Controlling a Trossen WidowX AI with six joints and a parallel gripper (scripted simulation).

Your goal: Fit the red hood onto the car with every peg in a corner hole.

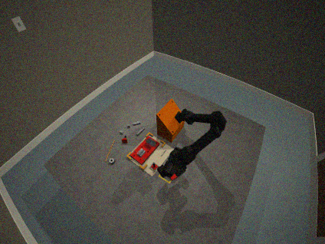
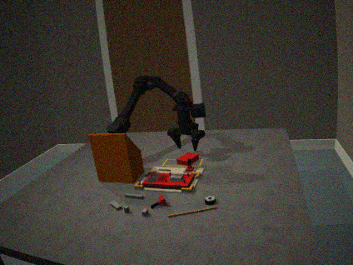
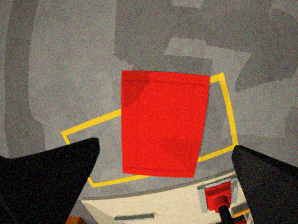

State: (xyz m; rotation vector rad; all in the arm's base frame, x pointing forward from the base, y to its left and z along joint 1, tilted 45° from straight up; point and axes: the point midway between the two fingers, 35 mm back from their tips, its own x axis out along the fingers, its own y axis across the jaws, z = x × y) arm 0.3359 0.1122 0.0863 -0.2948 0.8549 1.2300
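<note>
Gripper [image 1: 165,173] [image 2: 187,149] [image 3: 168,149], spread and empty, above the hood [image 1: 173,176] [image 2: 187,158] [image 3: 164,125]; step: pre-grasp, calling next for a centred descent astride it

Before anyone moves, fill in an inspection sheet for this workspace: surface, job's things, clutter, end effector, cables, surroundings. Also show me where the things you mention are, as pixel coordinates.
Surface: grey tabletop [image 2: 250,233], shadows across it.
Hood [image 2: 187,158] [image 3: 162,125]: on the table, overlapping the yellow outline [image 3: 229,110]; not fitted.
Chassis [image 2: 160,180]: in its jig, grey engine block [image 2: 176,177] on deck; pegs too small to check.
Clutter: orange wedge-shaped block [image 1: 169,115] [image 2: 112,158] beside the jig; thin tan rod [image 1: 110,150] [image 2: 192,212], black-and-white wheel-like disc [image 1: 111,159] [image 2: 210,200], small grey pieces.
End effector [image 2: 187,148]: open, above the hood, nothing held.
Cables: nothing seen.
Surroundings: grey walls, pale skirting, blue floor.
</note>
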